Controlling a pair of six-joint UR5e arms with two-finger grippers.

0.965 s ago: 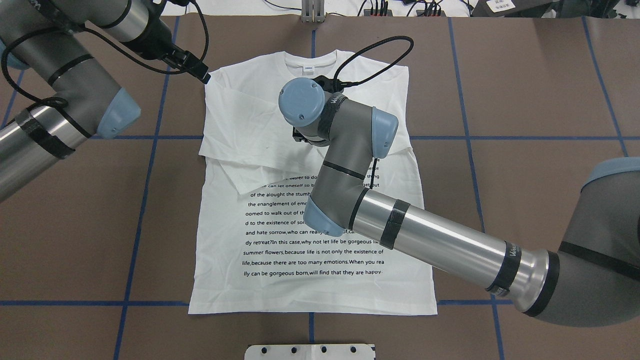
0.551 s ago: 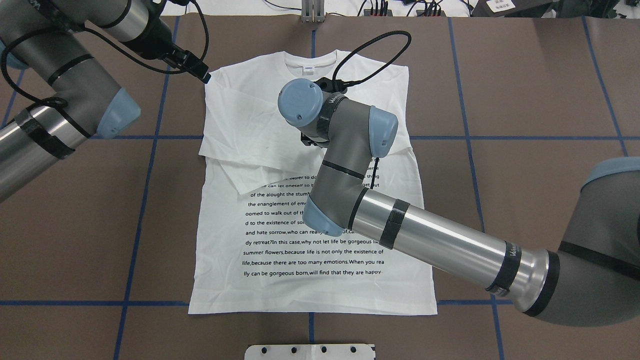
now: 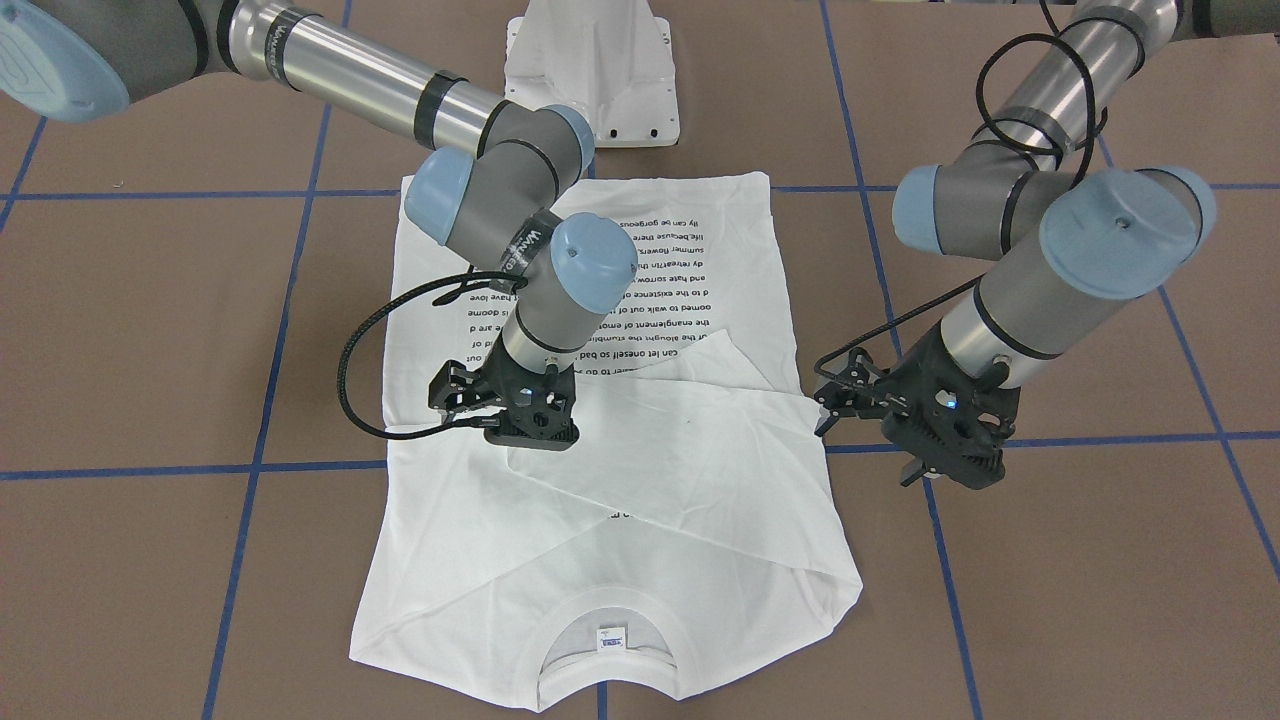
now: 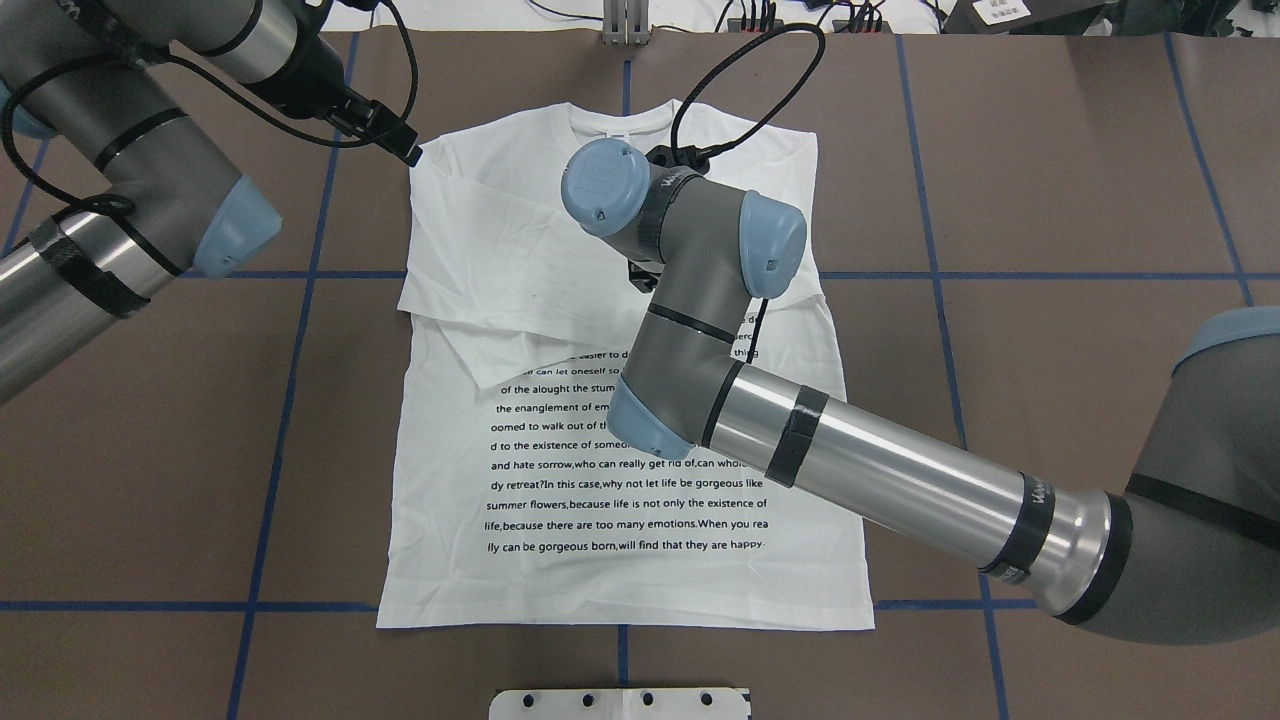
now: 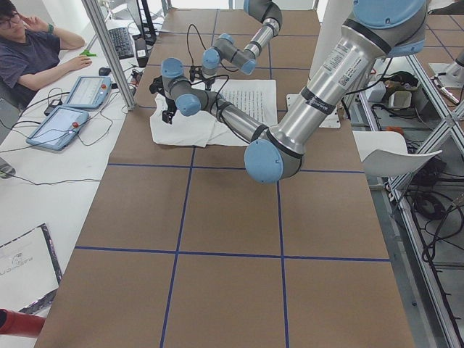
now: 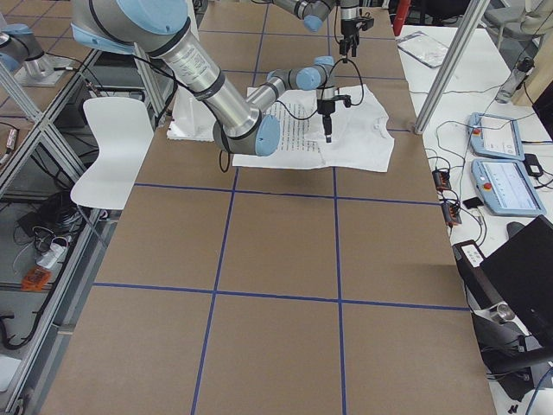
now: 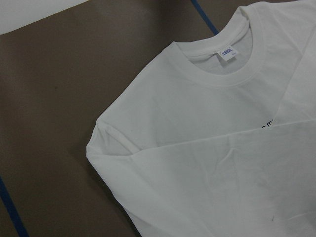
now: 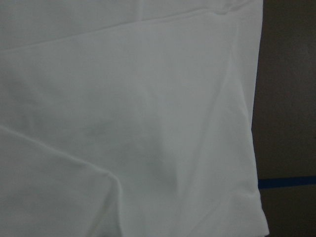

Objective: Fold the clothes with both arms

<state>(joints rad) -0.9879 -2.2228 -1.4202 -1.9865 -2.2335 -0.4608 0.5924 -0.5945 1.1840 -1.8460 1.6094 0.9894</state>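
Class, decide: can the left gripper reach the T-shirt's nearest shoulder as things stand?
Probably yes: the left gripper hangs beside that shoulder, nothing lies between, and the right gripper is over mid-shirt.

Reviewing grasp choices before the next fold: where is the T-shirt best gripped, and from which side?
Likely each shoulder corner, approached from the outer side, low along the table: the T-shirt lies flat, sleeves folded in, so only edges offer a lip.

Overhead, front: opposed, steep, sharing shirt [image 4: 500, 250]. Sides: far, along table [image 5: 232, 217]. Wrists: close, down on shirt.
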